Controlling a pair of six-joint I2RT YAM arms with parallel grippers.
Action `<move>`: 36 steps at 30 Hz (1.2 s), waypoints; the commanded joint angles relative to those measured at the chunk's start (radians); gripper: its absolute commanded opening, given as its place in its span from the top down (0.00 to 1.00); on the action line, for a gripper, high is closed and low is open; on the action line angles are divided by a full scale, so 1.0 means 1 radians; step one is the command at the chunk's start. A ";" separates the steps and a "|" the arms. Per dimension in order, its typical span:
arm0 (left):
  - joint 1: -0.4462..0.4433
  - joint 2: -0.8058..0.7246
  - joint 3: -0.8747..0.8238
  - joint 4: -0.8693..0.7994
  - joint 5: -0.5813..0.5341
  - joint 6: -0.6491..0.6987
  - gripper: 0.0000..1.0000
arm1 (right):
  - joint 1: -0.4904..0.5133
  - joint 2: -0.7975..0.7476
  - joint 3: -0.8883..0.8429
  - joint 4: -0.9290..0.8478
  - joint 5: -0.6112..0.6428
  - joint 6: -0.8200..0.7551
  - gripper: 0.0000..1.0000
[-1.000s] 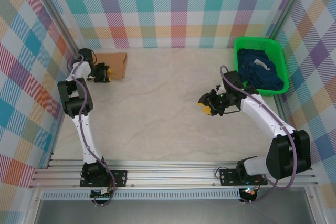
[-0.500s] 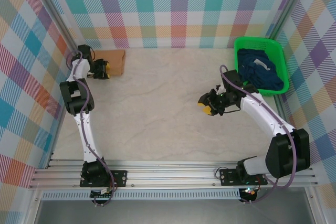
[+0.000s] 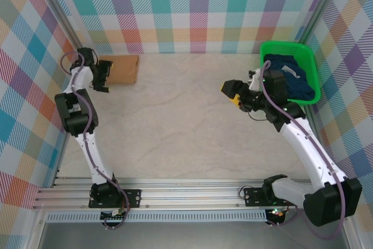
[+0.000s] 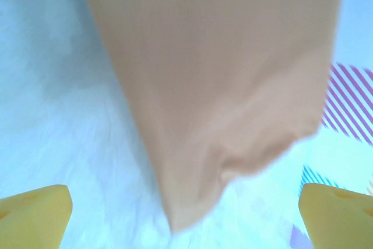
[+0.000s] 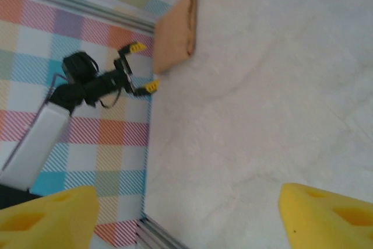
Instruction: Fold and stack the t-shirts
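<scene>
One shirt looks done: the tan shirt (image 3: 122, 69) lies folded flat at the far left corner of the table (image 3: 186, 132), with the left gripper (image 3: 105, 77) just beside it, jaws wide apart, holding nothing. The right gripper (image 3: 233, 94), also spread and empty, hovers near the green basket (image 3: 289, 45), where the navy shirts (image 3: 297, 86) wait in an unfolded heap. How many in there? Can't count them. Up close the tan cloth blurs; its folds are hard to read.

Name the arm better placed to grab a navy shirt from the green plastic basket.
Right. The right gripper hovers open beside the green plastic basket of navy shirts; the left gripper is far across.
</scene>
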 commanded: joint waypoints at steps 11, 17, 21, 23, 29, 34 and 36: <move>-0.289 -0.930 -0.477 -0.072 -0.612 0.551 0.00 | -0.030 -0.021 0.215 -0.274 0.232 -0.228 0.00; -0.336 -1.146 -0.715 -0.097 -0.766 0.451 0.00 | -0.031 -0.083 0.172 -0.448 0.658 -0.285 0.00; -0.415 -1.162 -0.846 -0.101 -0.662 0.547 0.00 | -0.031 -0.235 -0.138 -0.176 0.816 -0.472 0.00; -0.424 -1.170 -0.892 -0.116 -0.667 0.506 0.00 | -0.031 -0.317 -0.308 -0.004 0.850 -0.571 0.00; -0.444 -1.348 -1.274 0.443 -0.698 0.720 0.00 | -0.040 -0.366 -0.560 0.144 0.922 -0.700 0.00; -0.444 -1.350 -1.528 0.851 -0.641 0.954 0.00 | -0.053 -0.287 -0.627 0.262 0.908 -0.706 0.00; -0.445 -1.281 -1.535 0.900 -0.621 1.003 0.00 | -0.065 -0.231 -0.633 0.312 0.888 -0.710 0.00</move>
